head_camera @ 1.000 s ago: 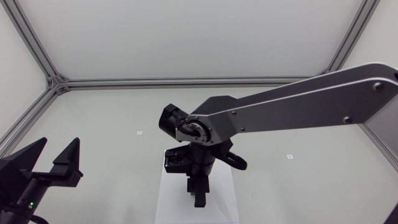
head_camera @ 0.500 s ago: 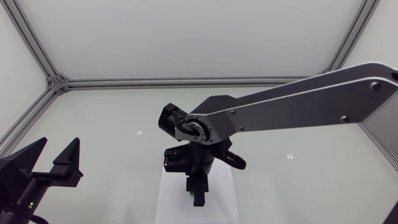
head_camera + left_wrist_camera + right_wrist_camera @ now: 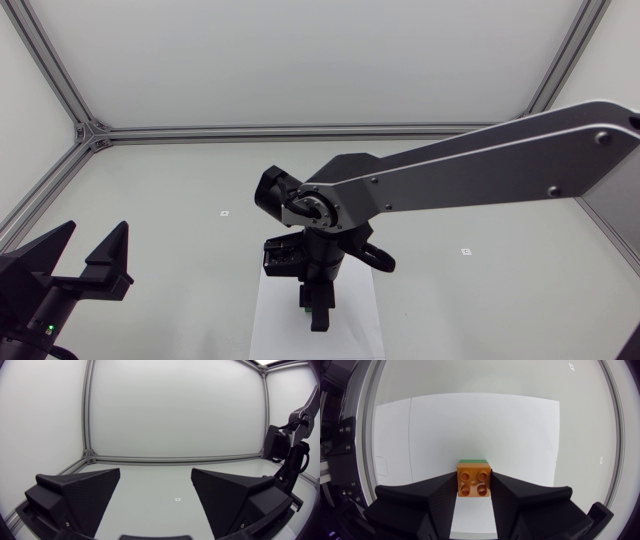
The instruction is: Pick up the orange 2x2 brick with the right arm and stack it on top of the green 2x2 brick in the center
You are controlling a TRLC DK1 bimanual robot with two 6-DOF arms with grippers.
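Right claw (image 3: 318,315) in the head view, pointing straight down over the white sheet (image 3: 275,335), at the end of the right arm (image 3: 480,165) stretched across the surface (image 3: 170,200) to the sheet. Small sliver of green, the green brick (image 3: 302,308), just beside the claw's tip, on the sheet. Orange brick hidden under the claw from this view; spread of those fingers not readable from above. Left claw (image 3: 95,242) well off to the sheet's left, near the surface's edge, two wedge fingers parted wide with nothing between.

Left wrist view: left claw (image 3: 156,480) gaping, holding nothing, only bare surface (image 3: 150,491) ahead of it. Right arm (image 3: 290,455) upright off to one side, over where the sheet lies, sheet itself not made out.

Right wrist view: right claw (image 3: 474,491) closed onto the orange brick (image 3: 474,481), one finger pressed against each side, four studs facing up. Orange brick directly over the green brick (image 3: 473,461), only a thin green edge showing past its far side, both near the middle of the white sheet (image 3: 470,425). Whether pressed fully home on the green one, cannot tell
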